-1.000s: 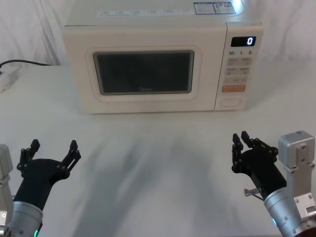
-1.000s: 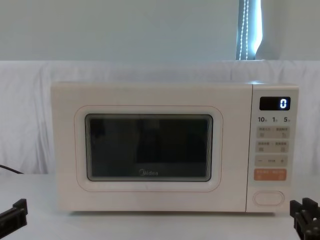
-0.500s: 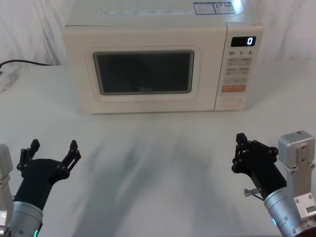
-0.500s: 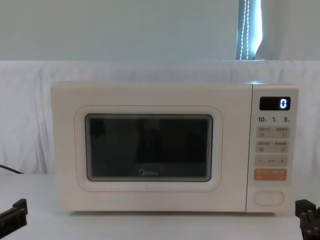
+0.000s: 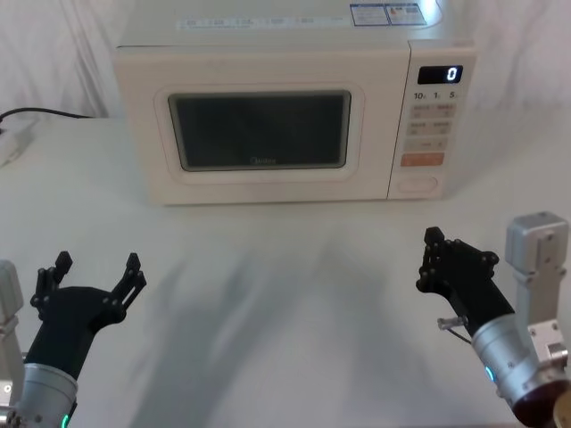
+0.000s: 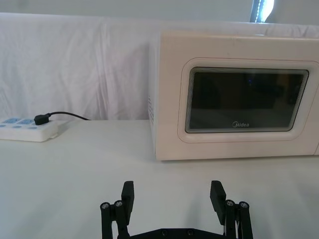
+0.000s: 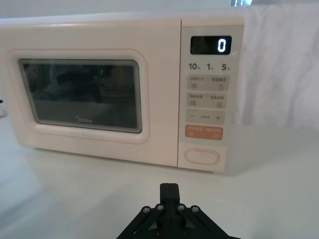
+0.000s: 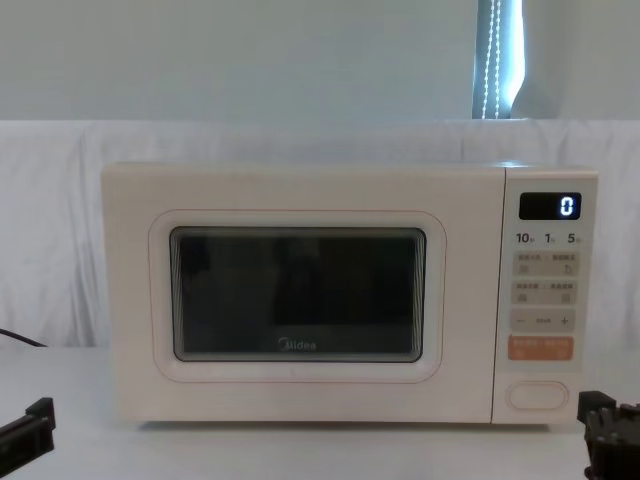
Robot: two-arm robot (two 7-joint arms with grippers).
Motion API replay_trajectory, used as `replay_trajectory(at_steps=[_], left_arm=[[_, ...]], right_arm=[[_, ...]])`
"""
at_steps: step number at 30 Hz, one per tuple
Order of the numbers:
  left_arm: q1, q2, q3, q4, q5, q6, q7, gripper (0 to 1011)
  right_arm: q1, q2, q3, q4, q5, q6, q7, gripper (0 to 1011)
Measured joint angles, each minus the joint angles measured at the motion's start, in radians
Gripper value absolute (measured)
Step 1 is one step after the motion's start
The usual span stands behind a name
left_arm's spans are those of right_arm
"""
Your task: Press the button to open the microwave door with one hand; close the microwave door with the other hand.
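Since a second ago the right gripper (image 5: 432,259) has brought its fingers (image 7: 169,191) together, pinched tight on nothing, and edged forward over the desk (image 5: 294,267). Straight ahead of those fingers and slightly higher, well apart, the button (image 7: 202,156) sits low on the microwave (image 5: 268,107) with its long axis level and the door (image 5: 259,129) shut, so the right arm is nearer. Parked over the near desk, the left gripper (image 5: 94,283) holds its fingers (image 6: 128,195) spread wide and empty.

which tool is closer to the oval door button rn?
Right. The right tool sits on the table side just in front of the button, fingers shut. The left tool is open, far across, before the microwave's other end.
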Motion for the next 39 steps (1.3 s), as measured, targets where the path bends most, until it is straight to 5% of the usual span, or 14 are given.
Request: replay_trajectory(at_steps=[9, 20, 39], left_arm=[[0.0, 0.0, 0.0, 0.0, 0.0, 0.0, 0.0, 1001], [0.0, 0.0, 0.0, 0.0, 0.0, 0.0, 0.0, 1001], [0.0, 0.0, 0.0, 0.0, 0.0, 0.0, 0.0, 1001]], right_arm=[[0.098, -0.037, 0.024, 0.112, 0.0, 0.029, 0.037, 0], [0.222, -0.068, 0.053, 0.279, -0.003, -0.017, 0.056, 0], [0.359, -0.087, 0.064, 0.466, -0.033, -0.028, 0.07, 0]])
